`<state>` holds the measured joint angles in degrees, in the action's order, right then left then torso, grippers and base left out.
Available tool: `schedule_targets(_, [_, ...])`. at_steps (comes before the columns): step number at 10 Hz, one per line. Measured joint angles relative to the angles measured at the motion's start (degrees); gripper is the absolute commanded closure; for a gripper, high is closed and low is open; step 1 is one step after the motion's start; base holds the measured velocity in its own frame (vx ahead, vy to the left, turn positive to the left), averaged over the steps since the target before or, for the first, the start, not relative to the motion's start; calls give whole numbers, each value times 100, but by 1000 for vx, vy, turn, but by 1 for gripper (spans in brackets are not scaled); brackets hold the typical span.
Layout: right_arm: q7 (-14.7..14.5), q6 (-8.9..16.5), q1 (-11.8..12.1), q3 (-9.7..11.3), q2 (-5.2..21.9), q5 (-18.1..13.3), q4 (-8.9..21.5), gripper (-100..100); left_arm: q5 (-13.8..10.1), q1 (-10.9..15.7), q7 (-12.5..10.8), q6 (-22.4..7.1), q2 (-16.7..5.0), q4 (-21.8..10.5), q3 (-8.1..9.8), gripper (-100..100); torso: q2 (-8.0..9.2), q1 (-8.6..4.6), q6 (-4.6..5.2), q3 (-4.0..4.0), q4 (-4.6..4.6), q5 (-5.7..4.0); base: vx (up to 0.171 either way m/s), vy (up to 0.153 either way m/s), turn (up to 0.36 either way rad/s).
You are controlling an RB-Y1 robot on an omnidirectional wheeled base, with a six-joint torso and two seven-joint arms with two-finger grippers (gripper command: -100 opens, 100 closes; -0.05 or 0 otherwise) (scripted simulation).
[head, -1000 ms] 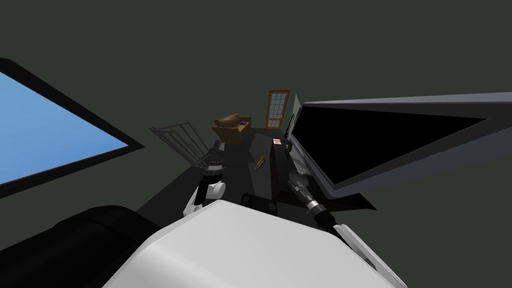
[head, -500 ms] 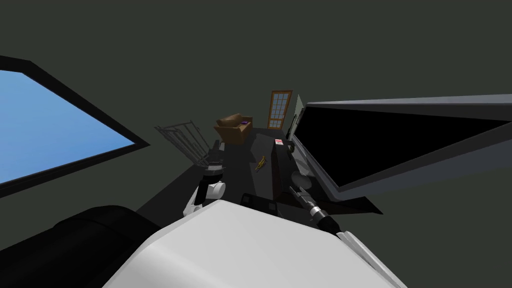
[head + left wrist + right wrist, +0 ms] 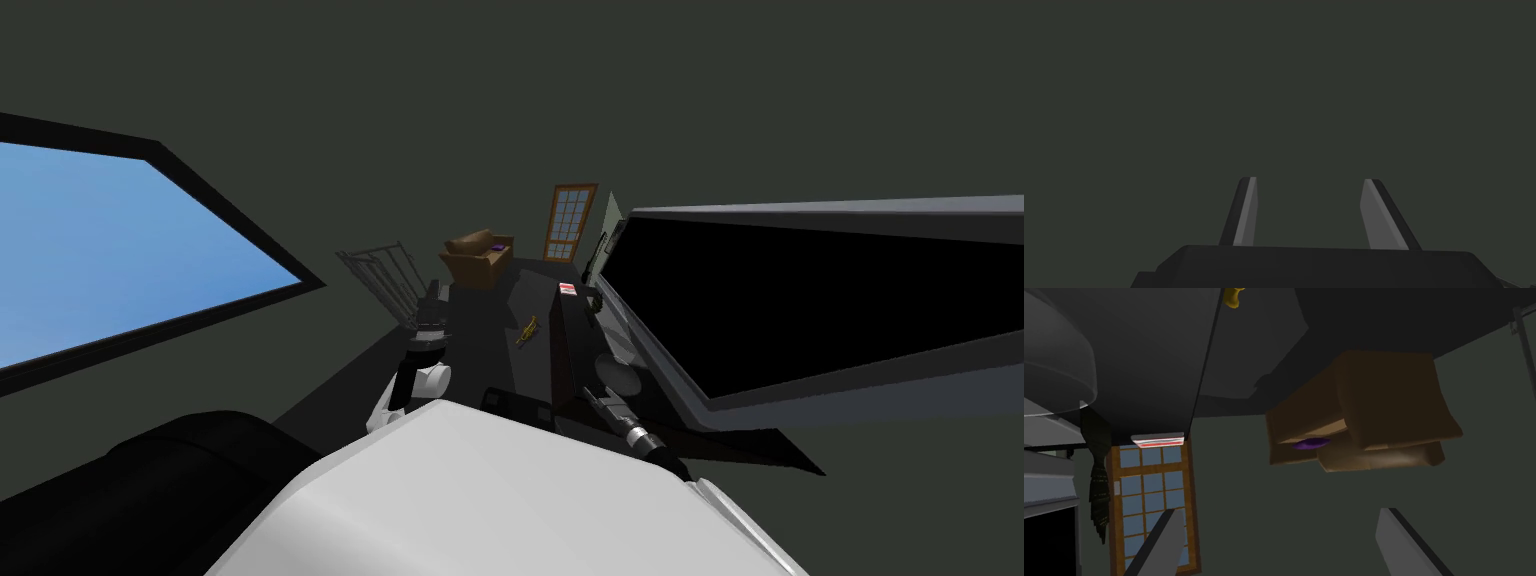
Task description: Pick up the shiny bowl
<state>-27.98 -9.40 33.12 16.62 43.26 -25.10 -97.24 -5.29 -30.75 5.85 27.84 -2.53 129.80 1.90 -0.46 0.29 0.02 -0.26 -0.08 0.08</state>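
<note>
The shiny bowl [image 3: 622,379] is a grey round dish on the long dark table [image 3: 500,330], close to the big black screen. In the right wrist view the bowl [image 3: 1055,368] lies off to the side of the fingers, not between them. My right gripper [image 3: 596,397] hovers just short of the bowl, and its fingers stand open with nothing between them [image 3: 1279,540]. My left gripper [image 3: 432,300] is held up over the floor left of the table, open and empty [image 3: 1309,202], facing a flat dark wall.
A large black screen [image 3: 800,290] flanks the table on the right. A small yellow object [image 3: 527,330] lies on the floor to the left, and a red-and-white box [image 3: 567,289] lies further along the table. Beyond are a brown armchair [image 3: 478,258], a glazed wooden door [image 3: 570,222], a wire rack [image 3: 385,280] and a window [image 3: 100,240].
The whole head view has shifted right and down, so I have moved. My right gripper sits lower in the view, still close to the bowl. The left arm holds its pose.
</note>
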Motion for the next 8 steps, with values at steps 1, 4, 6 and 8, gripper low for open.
schedule_targets(1, [-49,176,123,56,224,-68,-18,-100,0,0,0,0,0,0,0,0,-15,3,0,-9,-4,2,120,42,62])
schedule_targets(4, [-353,413,338,192,379,-349,313,-100,0,1,0,0,0,0,0,0,28,-10,2,14,5,-1,84,30,133])
schedule_targets(6, [-544,500,428,291,489,-527,587,-100,0,0,0,0,0,0,0,0,21,-16,1,11,3,-2,101,11,114])
schedule_targets(8, [-725,638,696,317,616,-716,643,-100,0,0,0,0,0,0,1,0,26,-14,4,13,4,-3,106,14,89])
